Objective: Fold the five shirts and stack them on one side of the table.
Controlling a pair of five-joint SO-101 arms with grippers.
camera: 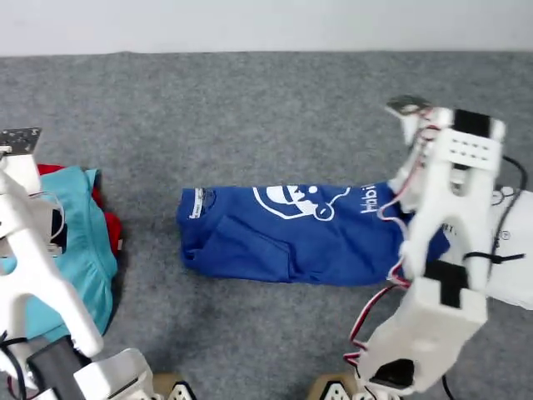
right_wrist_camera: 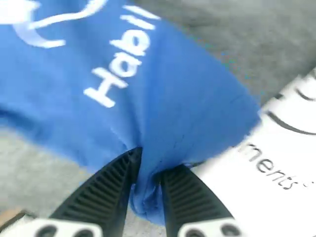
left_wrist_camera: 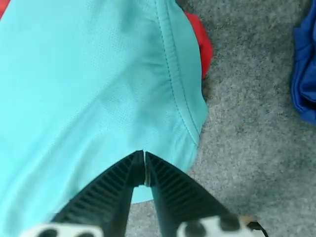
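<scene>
Now, blue printed cotton shirt (camera: pixel 283 237): was laid lengthwise across the middle of the grey felt-covered table (camera: pixel 250 108).
Right gripper (right_wrist_camera: pixel 148 163): was clamped on its bunched hem near the right edge.
Left gripper (left_wrist_camera: pixel 144 158): was pressed together, empty, over the teal mesh shirt (left_wrist_camera: pixel 89 89) by the left edge.
Fold: the hem was judged best lifted clear and carried level toward the collar.

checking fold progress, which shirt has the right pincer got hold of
The blue shirt with white print, mid-table: the right pincer pinches a fold of it beside the white shirt.
</scene>
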